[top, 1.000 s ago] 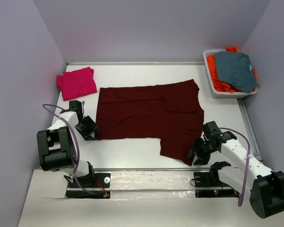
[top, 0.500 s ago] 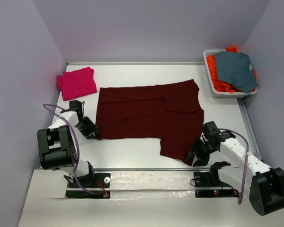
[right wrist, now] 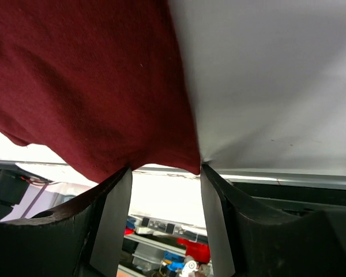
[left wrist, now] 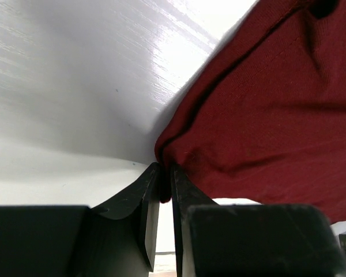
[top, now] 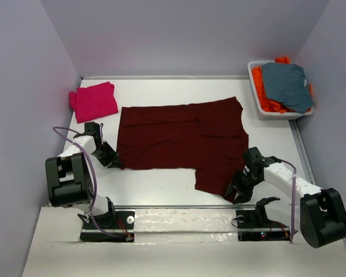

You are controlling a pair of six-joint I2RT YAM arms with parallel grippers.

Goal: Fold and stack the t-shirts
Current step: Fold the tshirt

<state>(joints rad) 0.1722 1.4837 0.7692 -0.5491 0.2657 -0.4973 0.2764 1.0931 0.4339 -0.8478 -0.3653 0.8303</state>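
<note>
Top external view: four garments, one bin, two grippers. One maroon t-shirt (top: 179, 138), soft matte knit, lies flat mid-table (top: 155, 179), with a flap hanging toward the near right edge. One pink t-shirt (top: 94, 101) sits folded into a rough square at the far left, apart from the maroon. One white plastic bin (top: 282, 115) at the far right holds one orange garment (top: 264, 95), crumpled, with one grey-blue garment (top: 285, 85) on top. The left gripper (top: 114, 161) is at the maroon shirt's near left corner; the right gripper (top: 233, 190) is at the flap's near right corner.

Left wrist view: the left gripper's (left wrist: 166, 190) black fingers stand narrow, a slit apart, with the shirt's (left wrist: 259, 115) wrinkled corner reaching into the slit. It looks nipped, though how firmly cannot be told. Glossy white table (left wrist: 75, 86).

Right wrist view: the right gripper (right wrist: 165, 170) stands about half wide, not clamped. The shirt's (right wrist: 92, 81) hem sags between the fingertips.
</note>
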